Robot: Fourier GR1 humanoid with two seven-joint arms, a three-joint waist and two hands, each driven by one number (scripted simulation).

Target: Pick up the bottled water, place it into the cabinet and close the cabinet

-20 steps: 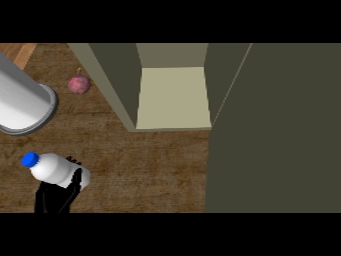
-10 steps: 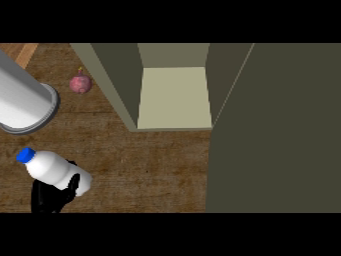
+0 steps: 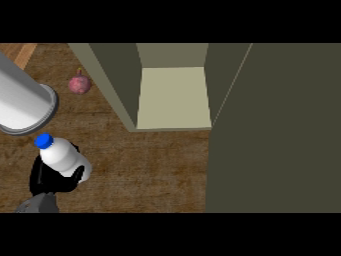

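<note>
Bottled water (image 3: 64, 159): white, rounded, blue cap; shifted rightward, nearer open cabinet (image 3: 174, 97). Left hand (image 3: 49, 177): black fingers curled round bottle. Counter (image 3: 151, 165): wood-grain.

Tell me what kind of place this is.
Probably a kitchen: a brown wood-grain counter, an open olive-green cabinet standing on it, and a white plastic water bottle with a blue cap held in a black hand.
</note>
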